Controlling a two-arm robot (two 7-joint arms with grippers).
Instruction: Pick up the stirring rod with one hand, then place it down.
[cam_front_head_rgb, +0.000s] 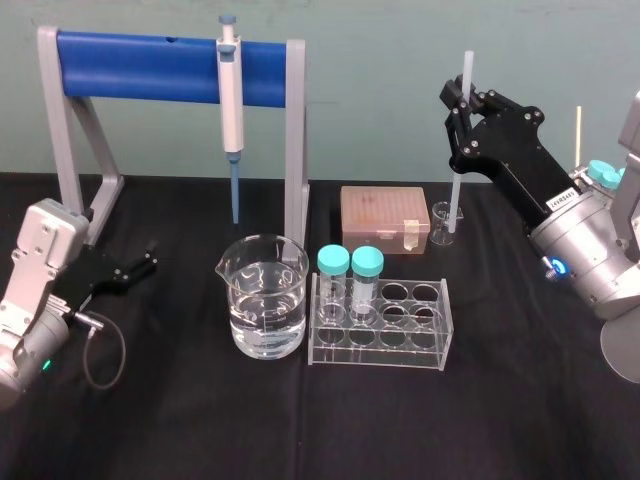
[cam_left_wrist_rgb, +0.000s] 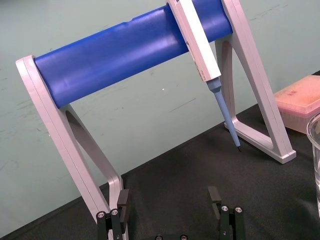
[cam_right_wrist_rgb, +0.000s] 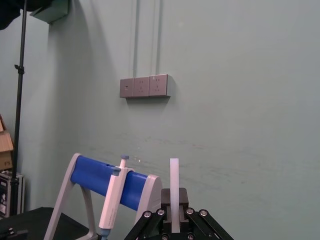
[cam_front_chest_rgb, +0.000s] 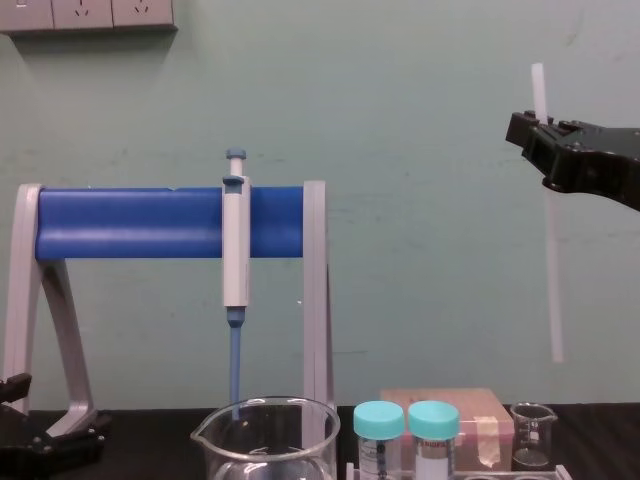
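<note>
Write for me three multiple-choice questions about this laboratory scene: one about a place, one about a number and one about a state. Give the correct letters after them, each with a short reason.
1. Where is the stirring rod?
A. Lying flat on the table
B. Held upright in the air by the right end effector
C. Standing in the large beaker

2. How many teal-capped vials stand in the clear rack?
A. One
B. Four
C. Two

3. What is the state of the left end effector?
A. Open, holding nothing
B. Shut on the pipette
C. Shut on a vial

Answers:
1 B: the chest view shows the rod vertical in its grip, with the lower end hanging free.
2 C: two teal caps sit side by side at the rack's left end.
3 A: its wrist view shows the fingers wide apart with nothing between them.
</note>
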